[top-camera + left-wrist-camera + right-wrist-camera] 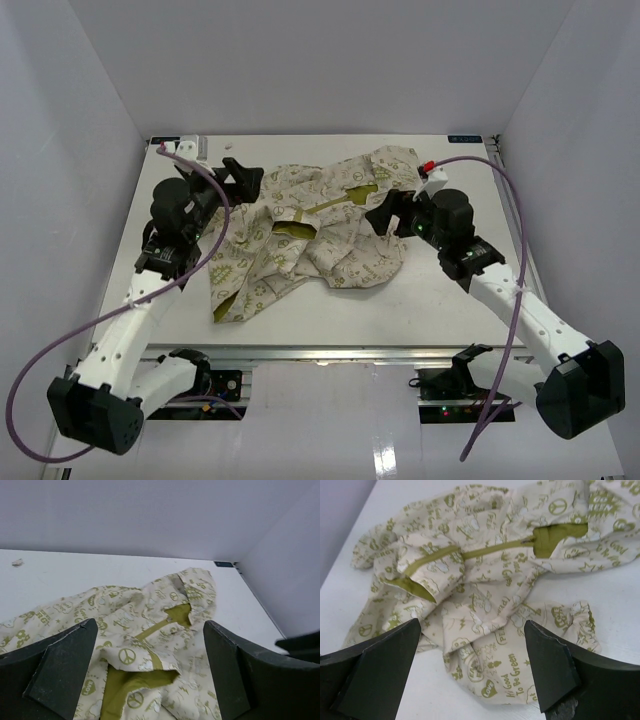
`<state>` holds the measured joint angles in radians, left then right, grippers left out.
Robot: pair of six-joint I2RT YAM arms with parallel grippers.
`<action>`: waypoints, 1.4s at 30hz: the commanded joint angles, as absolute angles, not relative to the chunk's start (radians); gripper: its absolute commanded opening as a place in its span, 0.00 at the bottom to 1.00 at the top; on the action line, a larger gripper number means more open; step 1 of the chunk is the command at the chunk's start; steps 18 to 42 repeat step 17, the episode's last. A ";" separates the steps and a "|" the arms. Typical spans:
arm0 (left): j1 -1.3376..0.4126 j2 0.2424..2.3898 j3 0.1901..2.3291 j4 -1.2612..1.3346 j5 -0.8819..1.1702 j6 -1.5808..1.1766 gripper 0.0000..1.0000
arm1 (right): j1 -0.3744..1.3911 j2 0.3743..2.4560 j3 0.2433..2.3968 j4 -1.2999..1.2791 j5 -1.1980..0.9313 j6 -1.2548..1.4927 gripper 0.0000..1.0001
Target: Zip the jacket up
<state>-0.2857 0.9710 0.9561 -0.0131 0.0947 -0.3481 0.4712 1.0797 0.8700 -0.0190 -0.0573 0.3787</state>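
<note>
1. Left gripper (243, 180): you see its jaws spread wide and gripping nothing, above the jacket's far-left part.
2. Jacket (300, 240): cream with olive print. It lies crumpled across the middle of the white table (440, 310), one end reaching toward the far right. An olive strip (470, 554) runs along its front between two gaps where the olive lining shows.
3. Right gripper (385, 215): jaws wide apart and empty, over the jacket's right edge.

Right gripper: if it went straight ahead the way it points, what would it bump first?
Most likely the jacket: the open right gripper points at its crumpled cream fabric, with nothing visible between.
</note>
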 commanded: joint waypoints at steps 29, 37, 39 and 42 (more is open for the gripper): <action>-0.383 0.715 0.741 -0.082 0.368 -0.348 0.98 | 0.517 0.870 0.926 -0.279 0.049 0.242 0.90; -0.383 0.715 0.741 -0.082 0.368 -0.348 0.98 | 0.517 0.870 0.926 -0.279 0.049 0.242 0.90; -0.383 0.715 0.741 -0.082 0.368 -0.348 0.98 | 0.517 0.870 0.926 -0.279 0.049 0.242 0.90; -0.383 0.715 0.741 -0.082 0.368 -0.348 0.98 | 0.517 0.870 0.926 -0.279 0.049 0.242 0.90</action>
